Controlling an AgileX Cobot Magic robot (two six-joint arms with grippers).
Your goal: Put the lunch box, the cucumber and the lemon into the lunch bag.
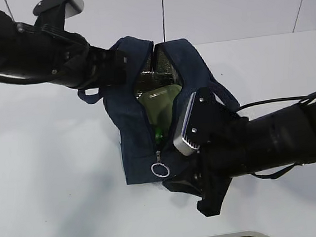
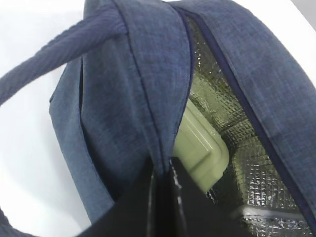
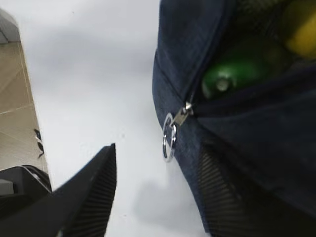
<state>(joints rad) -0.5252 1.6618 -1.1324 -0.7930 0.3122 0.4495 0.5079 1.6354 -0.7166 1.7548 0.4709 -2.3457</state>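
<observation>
A: Where were the things at that moment?

B: All three looked to be inside the lunch bag [image 1: 147, 125], which stood on the white table [image 1: 52, 179]. In the left wrist view the lunch box [image 2: 200, 148] leaned against the silver lining. In the right wrist view the end of the cucumber [image 3: 232, 76] showed through the opening, and the lemon [image 3: 301, 29] lay behind it.

A: And the grippers?

B: The left gripper [image 2: 165, 197] was clenched on the edge of the bag's opening, beside one handle [image 2: 54, 54]. The right gripper [image 3: 158, 197] stood parted and held nothing. One finger [image 3: 94, 192] was over the table, and the other finger pressed against the bag's side, below the metal ring [image 3: 169, 138].

A: What could go wrong from there?

B: I think the bag was the risk. The cloth is soft, so if the left gripper let go suddenly, the opening could fall in and the bag could tip. Also the right finger could catch the cloth or the ring when it draws away, and drag the bag along the table. The cucumber was close to the opening, so a tilt could roll it out.
</observation>
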